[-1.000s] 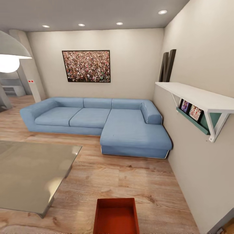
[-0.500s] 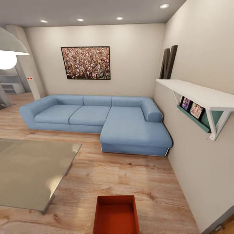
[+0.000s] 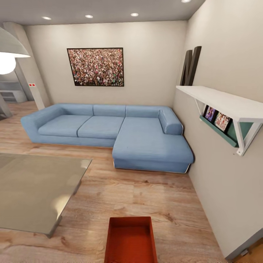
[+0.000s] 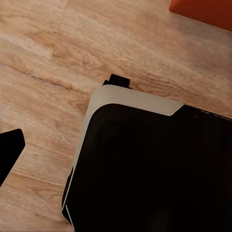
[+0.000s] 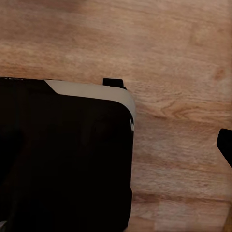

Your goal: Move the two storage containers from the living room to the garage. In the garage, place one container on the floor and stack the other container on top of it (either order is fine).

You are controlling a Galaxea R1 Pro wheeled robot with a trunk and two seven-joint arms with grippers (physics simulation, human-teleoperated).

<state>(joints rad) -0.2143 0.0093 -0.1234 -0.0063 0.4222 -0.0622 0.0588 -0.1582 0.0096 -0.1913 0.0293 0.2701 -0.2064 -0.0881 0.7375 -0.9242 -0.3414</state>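
One red-orange storage container (image 3: 130, 241) lies open-topped and empty on the light wood floor of the living room, at the near edge of the head view. Its orange corner (image 4: 204, 11) also shows in the left wrist view, beyond my black base (image 4: 154, 169). A dark fingertip (image 4: 9, 151) of the left gripper shows at that picture's edge, above bare planks. The right wrist view has a dark fingertip (image 5: 225, 143) at its edge, beside the base (image 5: 63, 154). Nothing is held that I can see.
A blue sectional sofa (image 3: 109, 131) fills the far corner. A low glass table (image 3: 33, 190) stands at the left. A white wall shelf (image 3: 223, 104) juts from the right wall at about head height. Open wood floor lies between the table, the sofa and the container.
The whole head view has slid upward a little, so the camera has moved; the sofa, table and container keep their places relative to one another.
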